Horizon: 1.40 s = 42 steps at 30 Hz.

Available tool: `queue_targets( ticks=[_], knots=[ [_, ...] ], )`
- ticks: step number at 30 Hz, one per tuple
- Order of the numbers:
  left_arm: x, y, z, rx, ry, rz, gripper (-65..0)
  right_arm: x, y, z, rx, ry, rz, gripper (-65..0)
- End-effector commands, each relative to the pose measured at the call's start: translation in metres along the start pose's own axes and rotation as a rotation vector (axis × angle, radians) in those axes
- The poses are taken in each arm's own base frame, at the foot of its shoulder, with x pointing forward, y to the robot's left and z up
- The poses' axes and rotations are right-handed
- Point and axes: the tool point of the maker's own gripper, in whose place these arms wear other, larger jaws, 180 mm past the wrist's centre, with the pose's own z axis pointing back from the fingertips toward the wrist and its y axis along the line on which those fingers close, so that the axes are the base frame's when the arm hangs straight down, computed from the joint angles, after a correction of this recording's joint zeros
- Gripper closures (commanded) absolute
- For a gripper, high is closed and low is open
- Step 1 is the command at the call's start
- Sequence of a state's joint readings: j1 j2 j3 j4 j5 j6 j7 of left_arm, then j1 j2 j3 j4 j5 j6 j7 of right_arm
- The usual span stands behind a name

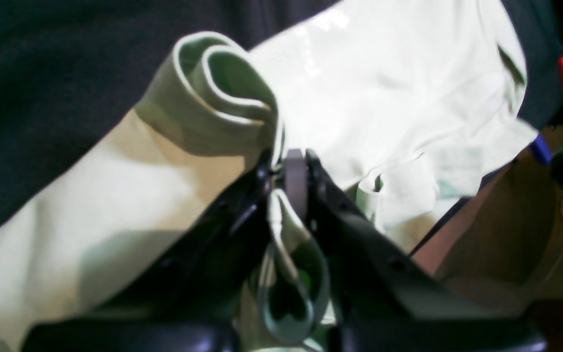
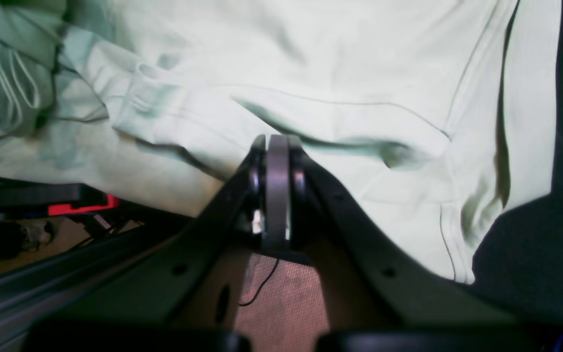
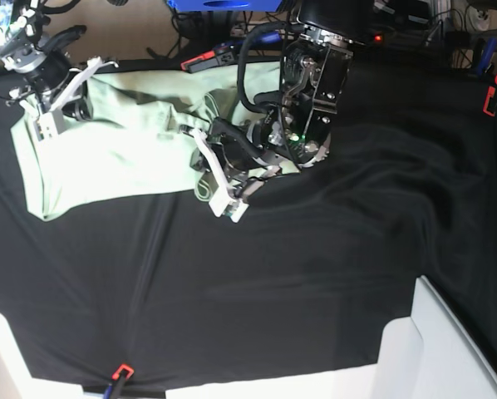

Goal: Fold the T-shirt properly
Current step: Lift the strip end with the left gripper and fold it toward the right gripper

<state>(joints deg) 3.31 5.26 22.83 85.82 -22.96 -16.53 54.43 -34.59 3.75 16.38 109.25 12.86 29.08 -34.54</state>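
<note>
The pale mint-green T-shirt (image 3: pixel 115 150) lies bunched at the far left of the black cloth. My left gripper (image 3: pixel 219 187) is at the shirt's front edge, right of its middle. In the left wrist view it (image 1: pixel 291 168) is shut on a rolled fold of the T-shirt (image 1: pixel 384 98), and cloth loops between the fingers. My right gripper (image 3: pixel 49 108) is at the shirt's far left corner. In the right wrist view it (image 2: pixel 276 146) is shut, with its tips over the T-shirt (image 2: pixel 311 58), which lies on the table there.
The black table cloth (image 3: pixel 315 274) covers the whole table. A white block (image 3: pixel 431 349) stands at the front right corner. Red clamps (image 3: pixel 488 98) (image 3: pixel 120 371) sit at the table edges. A blue box (image 3: pixel 223 4) and cables lie behind the table.
</note>
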Motion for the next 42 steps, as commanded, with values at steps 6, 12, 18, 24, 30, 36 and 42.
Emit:
queue_targets(
  ticks=[6, 12, 18, 24, 30, 36, 42],
  knots=[
    [0.004, -0.02, -0.003, -0.051, 0.015, -0.049, 0.0, 0.012, -0.004, 0.002, -0.008, -0.041, 0.01, 0.0],
    [0.0, -0.018, -0.002, -0.05, 0.041, -0.053, 0.0, 0.014, -0.002, 0.001, -0.003, -0.044, 0.012, 0.0],
    [0.001, -0.019, -0.003, -0.053, 0.041, -0.058, 0.0, 0.014, -0.002, 0.001, -0.003, -0.044, 0.012, 0.0],
    [-0.001, -0.043, -0.008, -0.104, 0.073, -0.161, 0.0, 0.014, -0.002, 0.001, -0.003, -0.044, 0.012, 0.0],
    [0.001, -0.05, -0.009, -0.115, 0.077, -0.19, -18.1, 0.014, -0.003, 0.001, -0.004, -0.044, 0.011, 0.0],
    [0.005, -0.051, -0.008, -0.117, 0.061, -0.191, -34.9, 0.014, -0.002, 0.001, -0.003, -0.044, 0.012, 0.0],
    [0.06, -0.046, 0.019, -0.083, -0.098, -0.214, -34.9, 0.013, -0.005, 0.002, -0.01, -0.042, 0.01, 0.0]
  ],
)
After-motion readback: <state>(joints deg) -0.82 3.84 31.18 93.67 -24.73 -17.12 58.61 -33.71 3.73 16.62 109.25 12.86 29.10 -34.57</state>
